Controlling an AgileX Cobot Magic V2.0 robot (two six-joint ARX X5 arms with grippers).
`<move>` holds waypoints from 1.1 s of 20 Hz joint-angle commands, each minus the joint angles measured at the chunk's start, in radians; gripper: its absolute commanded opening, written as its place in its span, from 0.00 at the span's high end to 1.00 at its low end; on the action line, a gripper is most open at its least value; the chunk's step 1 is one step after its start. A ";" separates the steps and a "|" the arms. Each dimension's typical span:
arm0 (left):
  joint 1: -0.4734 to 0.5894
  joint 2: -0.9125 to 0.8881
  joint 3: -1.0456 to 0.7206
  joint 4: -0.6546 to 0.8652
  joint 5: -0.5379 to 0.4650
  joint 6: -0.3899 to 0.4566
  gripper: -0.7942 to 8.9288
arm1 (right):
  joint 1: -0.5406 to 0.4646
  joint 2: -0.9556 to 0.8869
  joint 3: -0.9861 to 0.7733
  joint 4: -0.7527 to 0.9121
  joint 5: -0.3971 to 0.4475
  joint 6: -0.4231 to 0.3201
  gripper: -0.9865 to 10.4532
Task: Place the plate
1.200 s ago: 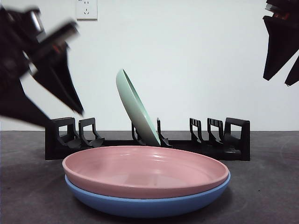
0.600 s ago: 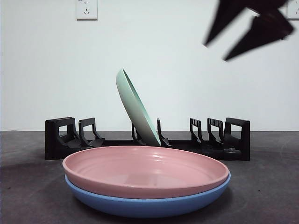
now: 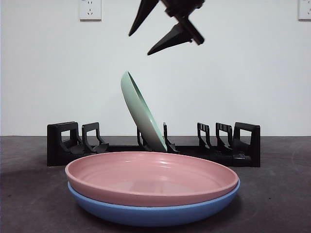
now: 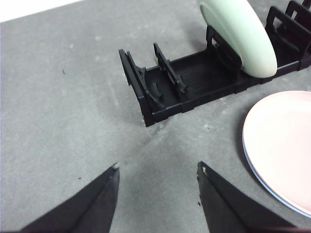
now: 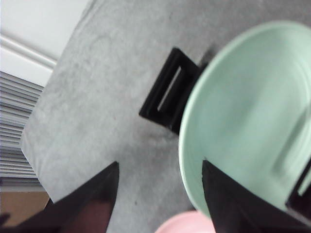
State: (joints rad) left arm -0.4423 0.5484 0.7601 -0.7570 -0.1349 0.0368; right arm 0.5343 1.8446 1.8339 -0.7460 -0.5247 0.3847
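Pink plate [image 3: 151, 177] lies nested on a blue plate [image 3: 153, 211] at the near edge of the desk [image 3: 29, 194] — presumably stacked for racking. Behind, a green plate [image 3: 141, 114] leans in a slot of the black rack [image 3: 153, 145] (other slots empty). The right hand [image 3: 163, 29] hovers above the green plate, jaws spread wide, holding nothing; the left hand [image 4: 158, 182] waits open, left of the rack.

Right gripper [image 3: 141, 42] — open, empty — now high above the green plate [image 3: 141, 112], no longer far right.

Right pincer [image 3: 138, 43] open above green plate [image 3: 141, 114] in rack [image 3: 233, 150].
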 commanded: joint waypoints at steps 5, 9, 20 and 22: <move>-0.002 0.003 0.018 0.010 -0.004 -0.003 0.66 | 0.010 0.146 0.154 -0.030 -0.031 0.042 0.68; -0.002 0.003 0.018 0.010 -0.004 0.001 0.66 | 0.020 0.183 0.158 -0.023 -0.025 0.050 0.68; -0.002 0.003 0.018 0.014 -0.004 0.001 0.66 | 0.040 0.209 0.158 -0.016 0.009 0.051 0.80; -0.002 0.003 0.018 0.017 -0.004 0.001 0.66 | 0.040 0.209 0.158 -0.016 0.010 0.051 0.84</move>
State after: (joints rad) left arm -0.4423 0.5484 0.7601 -0.7563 -0.1349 0.0372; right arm 0.5674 2.0270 1.9614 -0.7692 -0.5156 0.4274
